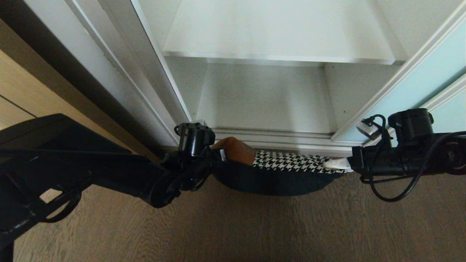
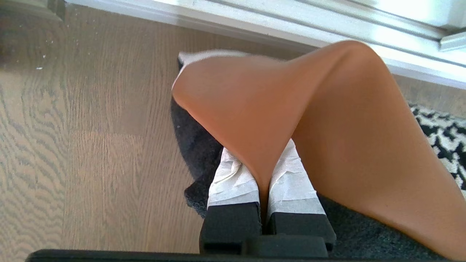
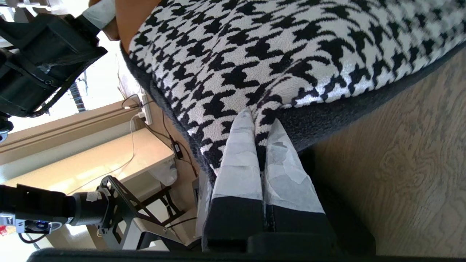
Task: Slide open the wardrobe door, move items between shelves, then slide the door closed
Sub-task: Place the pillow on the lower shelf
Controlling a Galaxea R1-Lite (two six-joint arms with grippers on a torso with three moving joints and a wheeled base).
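Note:
The patchwork cushion [image 1: 284, 171] hangs between my two grippers, above the floor in front of the open wardrobe, with its black underside sagging. My left gripper [image 1: 219, 153] [image 2: 263, 160] is shut on a pinched fold of the cushion's [image 2: 327, 127] brown leather patch. My right gripper [image 1: 336, 164] [image 3: 260, 120] is shut on the houndstooth edge of the cushion [image 3: 291, 47]. Two white shelves stand bare: the upper shelf [image 1: 276, 32] and the lower board [image 1: 265, 98]. The pale aqua sliding wardrobe door [image 1: 411, 91] is pushed to the right.
A white door track [image 1: 273, 136] runs along the wardrobe's foot just behind the cushion. Wood floor [image 1: 255, 229] lies below. A light wood panel [image 1: 22, 83] is at the left. The right wrist view shows a desk with cables [image 3: 109, 153] and a black stand [image 3: 116, 214].

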